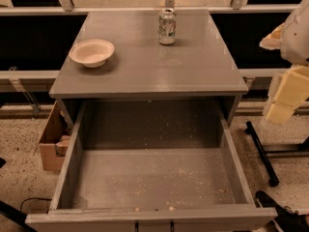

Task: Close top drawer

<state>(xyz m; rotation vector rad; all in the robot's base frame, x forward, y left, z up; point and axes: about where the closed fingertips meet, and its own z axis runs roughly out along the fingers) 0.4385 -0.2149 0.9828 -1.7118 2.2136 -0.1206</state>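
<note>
The top drawer (154, 178) of the gray cabinet (149, 66) is pulled far out toward me. Its gray inside is empty apart from scattered crumbs. Its flat front runs along the bottom edge of the view (149, 218), where only the two black mounts of the bar handle (154, 225) show. My gripper (286, 96) hangs at the far right, beyond the cabinet's right side and above the floor. It is apart from the drawer and holds nothing that I can see.
On the cabinet top stand a beige bowl (91, 52) at the left and a drinks can (167, 26) at the back. A cardboard box (50, 139) sits on the floor at the left. A black stand leg (260, 153) lies on the floor at the right.
</note>
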